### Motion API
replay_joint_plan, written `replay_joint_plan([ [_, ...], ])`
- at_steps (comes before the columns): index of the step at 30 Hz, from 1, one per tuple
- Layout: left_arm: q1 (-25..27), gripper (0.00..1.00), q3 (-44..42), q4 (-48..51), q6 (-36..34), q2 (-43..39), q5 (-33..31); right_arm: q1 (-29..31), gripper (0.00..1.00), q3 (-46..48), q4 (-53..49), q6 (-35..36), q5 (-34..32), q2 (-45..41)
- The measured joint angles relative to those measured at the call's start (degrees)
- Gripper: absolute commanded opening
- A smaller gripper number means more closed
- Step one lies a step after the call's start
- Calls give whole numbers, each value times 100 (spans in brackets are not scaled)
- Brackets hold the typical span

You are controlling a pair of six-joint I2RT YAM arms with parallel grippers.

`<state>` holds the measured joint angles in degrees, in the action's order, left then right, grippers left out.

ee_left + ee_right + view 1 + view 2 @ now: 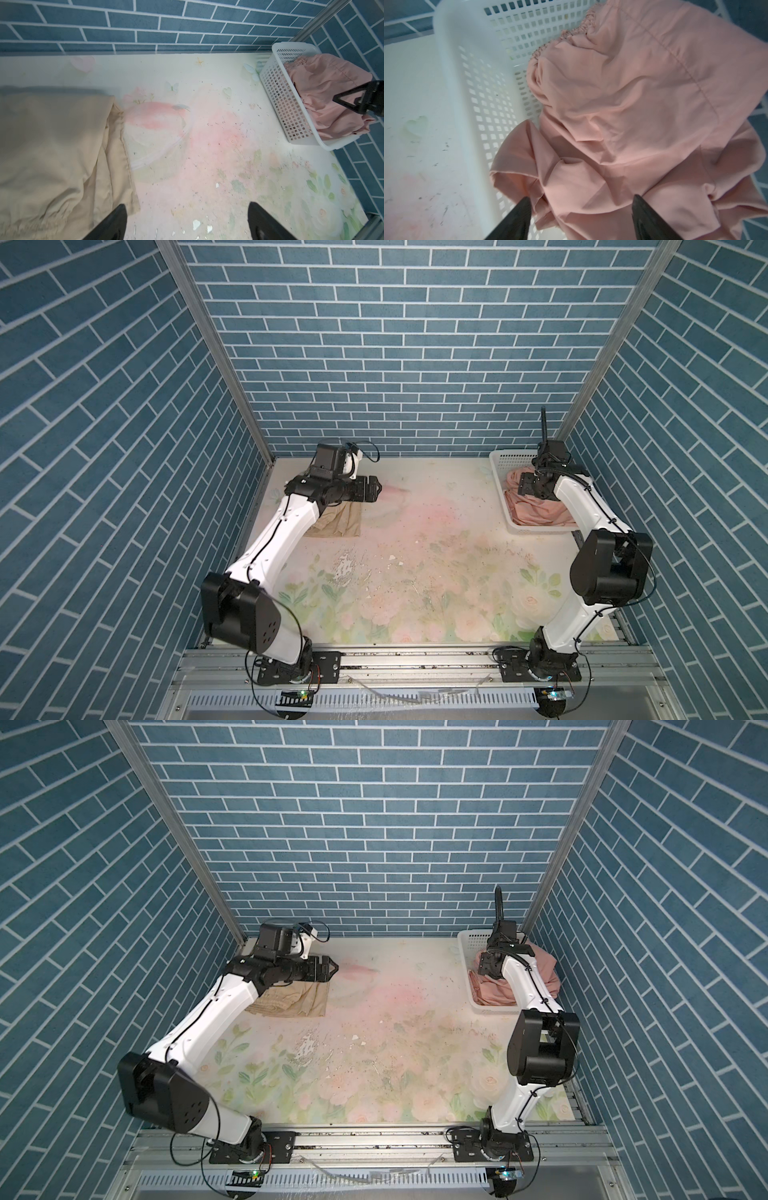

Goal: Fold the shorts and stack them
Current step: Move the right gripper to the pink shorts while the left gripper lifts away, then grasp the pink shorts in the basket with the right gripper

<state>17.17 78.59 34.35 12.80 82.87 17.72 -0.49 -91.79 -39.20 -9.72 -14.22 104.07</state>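
The right claw (581, 197) hangs over the basket (500, 460) with its jaws wide and nothing pinched between them. The pink shorts (633, 104) sit crumpled inside the basket, spilling over the rim on the wall side. I'd worry about the grab. If the claw closes on one loose fold, it may lift a single layer while the rest drags. The basket looks light, so cloth snagging on its rim could slide or tip it.

The beige shorts (291, 1002) lie folded on the table (415, 572), well apart from the basket, at the opposite end of the back wall. The left claw (187, 207) is also wide and empty, just beside the edge of the beige shorts that faces the basket. That arm reaches over the fold, so a low pull-back might catch the top layer and undo it. The edges already look a bit uneven.

In both top views the left arm hides much of the beige shorts, and the left wrist view cuts them off, so I can't judge how tidy the fold is. I see no drawstring on either pair. The pink cloth hides the basket floor, so anything beneath it is unknown. I can't tell whether the right claw's tips touch the cloth.
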Motion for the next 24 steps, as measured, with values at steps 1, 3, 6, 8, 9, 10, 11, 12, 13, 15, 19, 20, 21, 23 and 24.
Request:
replay_joint_plan([
  [1, 0, 100, -173, 39, 24, -186, 33, -13, 77, -149, -68, 74, -74, 122],
  [3, 4, 100, -538, 101, 70, -557, 63, -42, 78, -474, -192, 216, -223, 396],
  [6, 4, 100, -984, 192, 50, -1034, 7, -57, 78, -621, -258, 380, -409, 662],
  [8, 4, 100, -1215, 208, 20, -1307, -85, -61, 78, -616, -286, 442, -518, 800],
  [9, 4, 100, -1342, 208, -2, -1453, -144, -68, 78, -612, -284, 485, -573, 885],
  [10, 4, 100, -1432, 208, -31, -1561, -188, -70, 77, -608, -282, 522, -610, 955],
  [11, 4, 100, -1539, 201, -66, -1685, -234, -70, 77, -597, -275, 553, -638, 1034],
  [12, 4, 100, -1637, 195, -90, -1788, -275, -70, 77, -573, -258, 573, -658, 1108],
  [13, 2, 100, -1735, 184, -114, -1878, -317, -76, 77, -540, -229, 579, -669, 1172],
  [15, 0, 100, -1937, 175, -160, -2028, -389, -98, 76, -490, -188, 621, -684, 1329],
  [19, 0, 100, -2256, 195, -181, -2190, -599, -114, 64, -476, -35, 721, -684, 1622],
  [20, 0, 100, -2271, 219, -184, -2194, -632, -118, 57, -446, 28, 728, -682, 1650],
  [21, 0, 100, -2271, 232, -188, -2194, -671, -122, 49, -409, 85, 756, -680, 1655],
  [23, 0, 100, -2271, 236, -203, -2240, -763, -131, 29, -376, 179, 782, -667, 1648],
  [24, 0, 100, -2271, 247, -216, -2277, -813, -136, 19, -352, 262, 793, -649, 1633],
])
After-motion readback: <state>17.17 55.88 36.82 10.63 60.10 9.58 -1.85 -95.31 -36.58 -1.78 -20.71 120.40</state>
